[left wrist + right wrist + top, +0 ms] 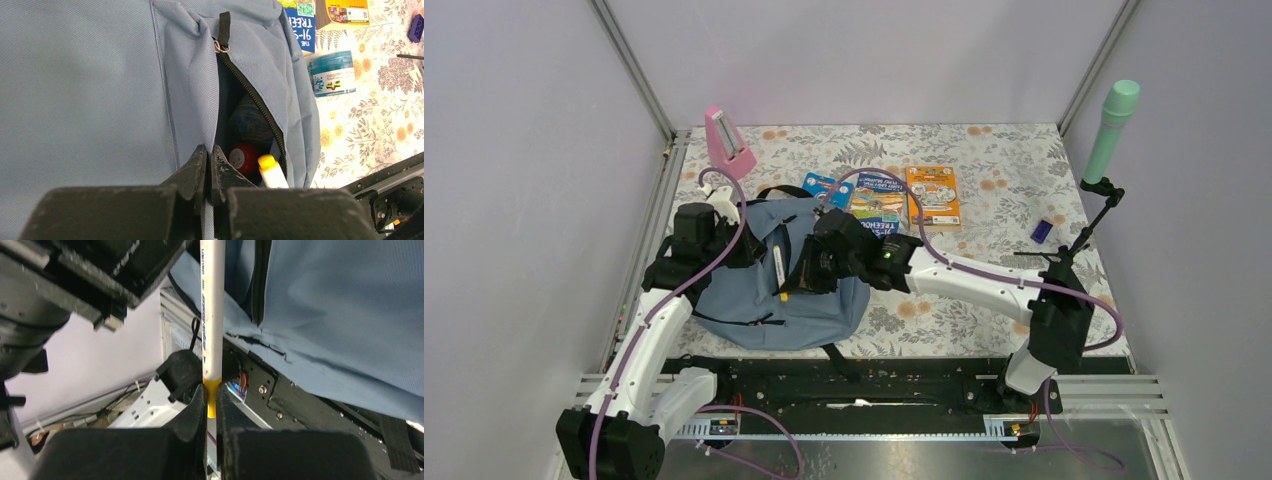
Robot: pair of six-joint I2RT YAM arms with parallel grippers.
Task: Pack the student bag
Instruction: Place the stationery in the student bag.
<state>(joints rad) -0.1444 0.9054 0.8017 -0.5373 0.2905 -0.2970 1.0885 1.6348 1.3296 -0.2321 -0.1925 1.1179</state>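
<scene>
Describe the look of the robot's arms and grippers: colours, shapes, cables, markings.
Both the left arm and right arm have white links, black joints and a purple cable looping alongside. A green light glows near the right wrist. The left gripper and right gripper are black with tapered fingers.

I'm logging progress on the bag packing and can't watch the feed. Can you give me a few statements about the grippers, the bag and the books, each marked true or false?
1. The right gripper is shut on a white marker with a yellow end. True.
2. The bag has its zipper fully closed. False: the pocket gapes open.
3. The orange book is already in the bag. False: it lies on the table behind the bag.
4. The left gripper is shut on the bag's fabric at the pocket's edge. True.
5. A red-capped thing sits inside the pocket. True.
</scene>
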